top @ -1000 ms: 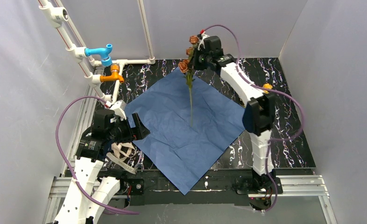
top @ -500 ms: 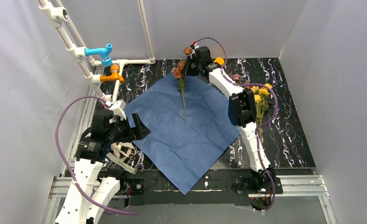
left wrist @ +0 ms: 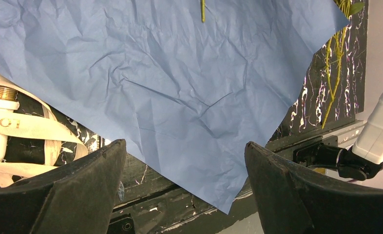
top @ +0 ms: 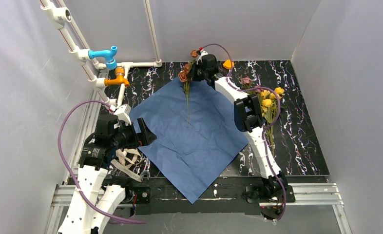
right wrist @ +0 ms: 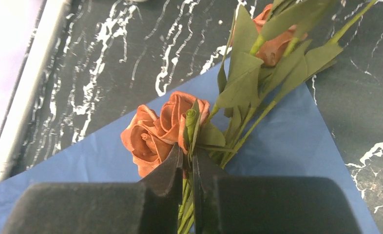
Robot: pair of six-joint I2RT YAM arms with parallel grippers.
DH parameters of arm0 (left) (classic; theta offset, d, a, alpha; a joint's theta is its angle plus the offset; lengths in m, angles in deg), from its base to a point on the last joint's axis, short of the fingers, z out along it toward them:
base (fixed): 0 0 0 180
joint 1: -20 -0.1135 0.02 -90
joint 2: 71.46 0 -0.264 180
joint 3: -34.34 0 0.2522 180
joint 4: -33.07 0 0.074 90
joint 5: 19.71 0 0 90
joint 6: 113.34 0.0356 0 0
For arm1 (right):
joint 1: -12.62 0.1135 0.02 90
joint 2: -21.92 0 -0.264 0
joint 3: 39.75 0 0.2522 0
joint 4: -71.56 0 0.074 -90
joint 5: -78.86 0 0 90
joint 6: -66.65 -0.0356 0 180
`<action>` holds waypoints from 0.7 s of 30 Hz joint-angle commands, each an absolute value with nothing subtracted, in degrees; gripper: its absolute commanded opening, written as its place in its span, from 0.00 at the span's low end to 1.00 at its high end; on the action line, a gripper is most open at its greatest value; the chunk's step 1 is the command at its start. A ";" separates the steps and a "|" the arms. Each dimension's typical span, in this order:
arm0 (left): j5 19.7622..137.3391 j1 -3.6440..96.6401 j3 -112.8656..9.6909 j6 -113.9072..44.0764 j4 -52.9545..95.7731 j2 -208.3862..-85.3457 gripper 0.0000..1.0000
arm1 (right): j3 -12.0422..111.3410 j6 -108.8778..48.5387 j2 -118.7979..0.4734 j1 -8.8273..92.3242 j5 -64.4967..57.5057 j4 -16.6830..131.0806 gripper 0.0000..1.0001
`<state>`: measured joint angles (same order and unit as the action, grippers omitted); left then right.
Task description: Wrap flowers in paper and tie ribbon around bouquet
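The blue paper (top: 189, 131) lies flat like a diamond on the black marbled table (top: 301, 146). My right gripper (top: 195, 73) hovers over its far corner, shut on the stems of a few pink-brown roses (top: 183, 75). Their long stem (top: 187, 105) hangs down toward the sheet. In the right wrist view the fingers pinch green stems just below a rose head (right wrist: 155, 129), with the paper (right wrist: 287, 146) underneath. More flowers, yellow ones (top: 267, 102), lie on the table to the right. My left gripper (top: 145, 134) is open at the paper's left edge (left wrist: 180, 87). The beige ribbon (top: 126, 161) lies under it.
White pipes with a blue valve (top: 106, 52) and an orange valve (top: 117, 78) run along the back left. White walls close in the back and both sides. The ribbon's coil (left wrist: 28, 126) sits by a brass fitting (left wrist: 4, 92). An orange object rests at the back.
My right arm has come down and a little to the left with the pink-brown roses, uncovering the yellow flowers on the right. The left arm has not moved.
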<state>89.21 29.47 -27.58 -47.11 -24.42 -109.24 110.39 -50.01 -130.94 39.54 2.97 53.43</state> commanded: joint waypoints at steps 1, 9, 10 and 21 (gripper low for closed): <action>90.39 28.89 -26.92 -46.19 -24.29 -109.54 0.90 | 112.53 -46.20 -132.68 39.52 1.75 57.12 0.18; 90.61 28.29 -26.80 -46.20 -24.15 -109.82 0.90 | 113.05 -43.41 -131.23 39.44 0.74 55.93 0.56; 90.46 28.22 -26.79 -46.25 -24.16 -109.97 0.89 | 113.17 -43.06 -130.48 39.39 0.22 55.62 0.62; 90.33 27.82 -26.70 -46.43 -24.17 -109.65 0.89 | 110.51 -43.70 -110.17 39.43 -5.54 49.49 0.92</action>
